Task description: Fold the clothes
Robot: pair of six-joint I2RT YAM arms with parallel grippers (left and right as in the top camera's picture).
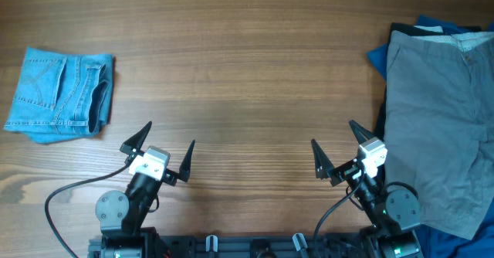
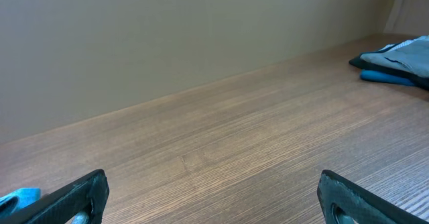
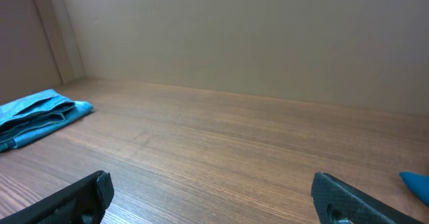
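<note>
A folded light-blue denim garment (image 1: 62,94) lies at the table's far left; it also shows in the right wrist view (image 3: 33,115). A pile of unfolded clothes at the right has grey shorts (image 1: 440,111) on top of a blue garment (image 1: 378,56); the pile shows in the left wrist view (image 2: 395,60). My left gripper (image 1: 160,146) is open and empty near the front edge, right of the denim; its jaws show in the left wrist view (image 2: 211,197). My right gripper (image 1: 336,148) is open and empty, just left of the pile; its jaws show in the right wrist view (image 3: 214,197).
The wooden table (image 1: 247,80) spans the view between the two garments. A plain wall (image 2: 167,29) runs behind its far edge. Black cables (image 1: 69,196) trail from the arm bases at the front.
</note>
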